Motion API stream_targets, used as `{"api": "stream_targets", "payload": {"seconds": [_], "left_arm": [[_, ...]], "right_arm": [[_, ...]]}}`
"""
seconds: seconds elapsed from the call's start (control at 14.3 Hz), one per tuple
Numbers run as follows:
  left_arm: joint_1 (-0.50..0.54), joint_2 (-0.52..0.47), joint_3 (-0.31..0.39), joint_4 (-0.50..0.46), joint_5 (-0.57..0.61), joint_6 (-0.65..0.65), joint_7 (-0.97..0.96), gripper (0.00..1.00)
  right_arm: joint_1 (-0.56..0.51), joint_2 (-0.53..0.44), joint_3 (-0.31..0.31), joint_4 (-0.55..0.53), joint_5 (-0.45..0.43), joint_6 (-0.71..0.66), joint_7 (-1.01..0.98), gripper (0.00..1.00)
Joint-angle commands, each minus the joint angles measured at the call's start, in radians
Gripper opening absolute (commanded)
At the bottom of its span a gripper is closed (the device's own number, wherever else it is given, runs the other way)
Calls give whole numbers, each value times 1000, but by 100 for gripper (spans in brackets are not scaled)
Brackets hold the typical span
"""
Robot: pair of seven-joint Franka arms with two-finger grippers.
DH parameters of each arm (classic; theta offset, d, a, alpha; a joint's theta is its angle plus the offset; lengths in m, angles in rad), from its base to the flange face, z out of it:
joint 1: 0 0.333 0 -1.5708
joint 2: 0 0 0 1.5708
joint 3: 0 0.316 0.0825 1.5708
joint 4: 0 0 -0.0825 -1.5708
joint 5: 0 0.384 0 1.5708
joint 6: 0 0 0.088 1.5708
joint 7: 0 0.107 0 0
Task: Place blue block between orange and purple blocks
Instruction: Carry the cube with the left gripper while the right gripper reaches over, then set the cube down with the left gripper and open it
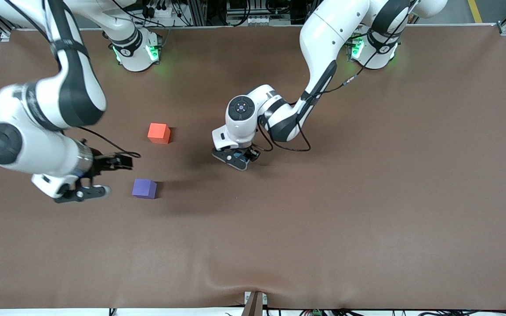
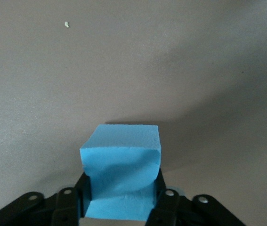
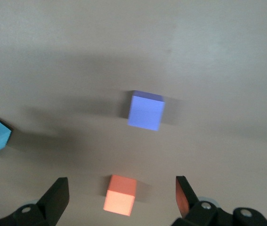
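step: blue block (image 2: 121, 160) is being released. It sits between the fingers of the left gripper (image 1: 234, 159), which is low over the middle of the table (image 1: 367, 197), well apart from the other two blocks.
left gripper: opening around the blue block. In the left wrist view the foam face is dented where the fingers pressed in, but the grip is now loosening. Whether the block's bottom is touching the mat or just off it, I can't tell.
right gripper (image 1: 87, 177): fingers spread wide, nothing in them. It hangs over the mat beside the purple block (image 1: 144, 188), toward the right arm's end of the table, and is on the move.
targets: orange block (image 1: 159, 133) is farther from the front camera and the purple block is nearer. Both sit flat on the mat with a clear gap between them, and neither touches anything.
gap: looks wide enough to take one block of that size, going by the right wrist view.
next move: finish opening the left gripper and leave the blue block where it is, off to the side of the orange and purple pair.
watch: the right arm is moving close to the purple block. Coming in off-line could nudge either neighbour.
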Motion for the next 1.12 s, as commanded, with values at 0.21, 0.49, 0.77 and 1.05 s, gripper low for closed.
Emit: {"api": "stream_targets", "payload": {"seconds": [0.21, 0.49, 0.77, 1.05], "left_arm": [[47, -164, 25, 12, 1, -224, -3, 100], [226, -329, 24, 9, 1, -399, -1, 100], [446, -468, 21, 11, -2, -540, 34, 100], [604, -545, 22, 9, 1, -611, 119, 100]], "right_arm": [[24, 187, -8, 27, 83, 167, 4, 100], [124, 225, -5, -1, 84, 215, 8, 100], [266, 228, -7, -2, 109, 227, 268, 100], [361, 245, -7, -17, 112, 293, 589, 100]]}}
